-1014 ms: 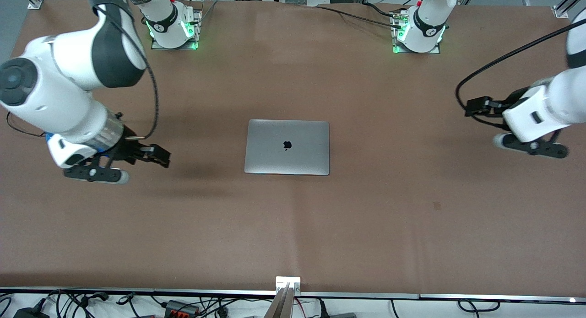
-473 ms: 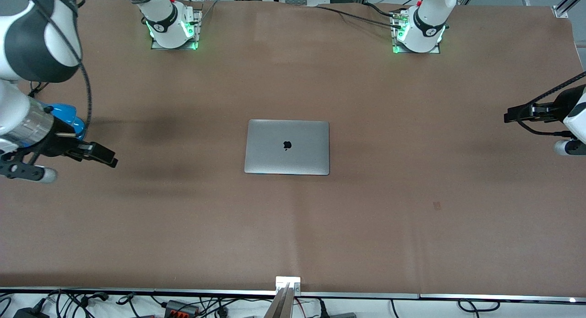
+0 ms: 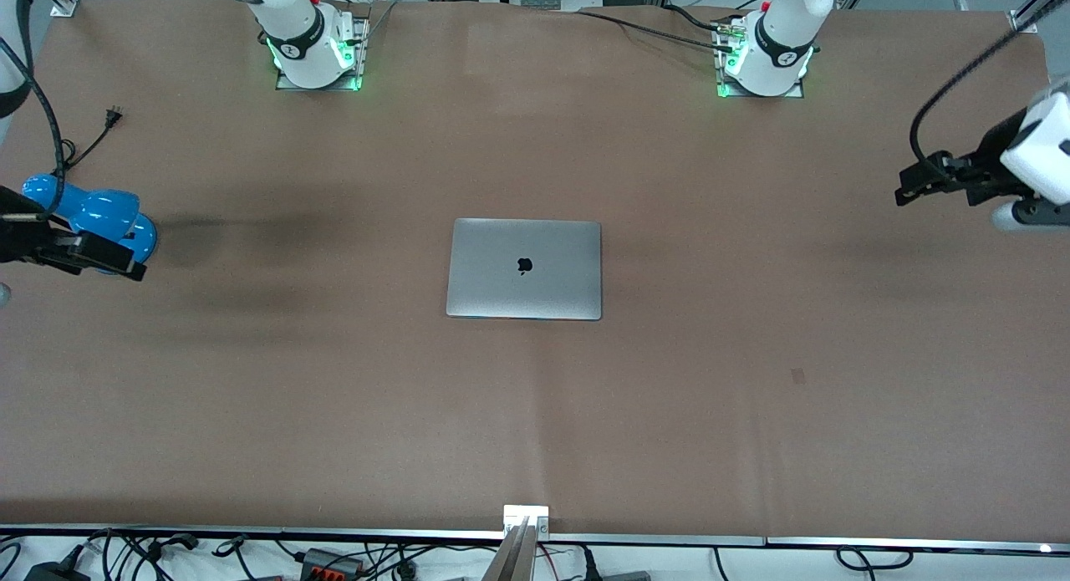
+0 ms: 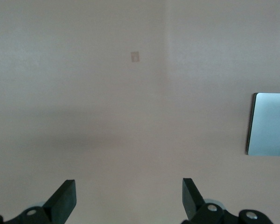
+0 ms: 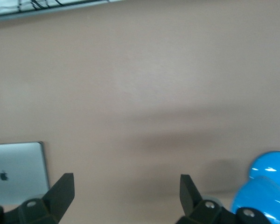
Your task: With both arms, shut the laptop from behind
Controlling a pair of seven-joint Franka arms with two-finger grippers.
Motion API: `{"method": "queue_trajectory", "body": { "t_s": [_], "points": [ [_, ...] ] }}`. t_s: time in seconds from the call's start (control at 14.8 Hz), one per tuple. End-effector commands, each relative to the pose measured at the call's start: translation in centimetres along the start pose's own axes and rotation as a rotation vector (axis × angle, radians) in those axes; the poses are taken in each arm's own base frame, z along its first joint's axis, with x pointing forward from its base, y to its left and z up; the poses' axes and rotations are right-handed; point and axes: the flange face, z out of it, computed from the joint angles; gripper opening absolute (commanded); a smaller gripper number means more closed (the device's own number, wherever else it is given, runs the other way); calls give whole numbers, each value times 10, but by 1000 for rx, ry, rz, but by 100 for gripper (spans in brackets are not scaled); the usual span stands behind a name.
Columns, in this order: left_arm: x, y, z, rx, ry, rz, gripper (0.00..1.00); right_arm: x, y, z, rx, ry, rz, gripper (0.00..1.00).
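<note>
Blue object (image 3: 92, 217) beside right gripper (image 3: 100, 259)

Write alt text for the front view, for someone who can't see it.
A slim silver-grey laptop lies closed on a brown table, apple logo up. The open left gripper hangs over the left arm's end; the right gripper is over a glossy blue object at the right arm's end.

You see a glossy blue object (image 3: 96, 219) at the frame's far left edge, resting on the brown table (image 3: 535, 414). A black plug (image 3: 111, 114) on its cord lies above it, in the upper left.
</note>
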Motion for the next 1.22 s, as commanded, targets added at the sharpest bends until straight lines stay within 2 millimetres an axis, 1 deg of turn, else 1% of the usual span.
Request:
{"method": "queue_trajectory", "body": {
  "t_s": [0.0,0.07,0.14,0.34,0.47,0.68,0.88,1.01,1.15],
  "points": [
    [-20,-1,2,-13,33,23,100,-12,-5,-12,-65,-18,-48,100],
    [-21,5,1,1,19,36,100,-18,-4,-10,-71,-30,-52,100],
    [-20,8,-5,9,8,44,100,-25,-2,-8,-69,-36,-49,100],
    [-16,8,-6,10,-4,64,100,-45,3,4,-71,-52,-61,100],
    [-15,8,-7,10,0,109,100,-49,7,8,-91,-49,-93,100],
    [-16,6,-7,8,-1,101,100,-64,8,4,-86,-34,-95,100],
    [-16,8,-8,9,-1,100,100,-90,10,9,-87,0,-107,100],
    [-16,8,-8,9,-1,100,100,-95,11,9,-91,-3,-111,100],
    [-16,8,-8,10,-1,100,100,-103,11,-2,-89,-9,-112,100]
  ]
}}
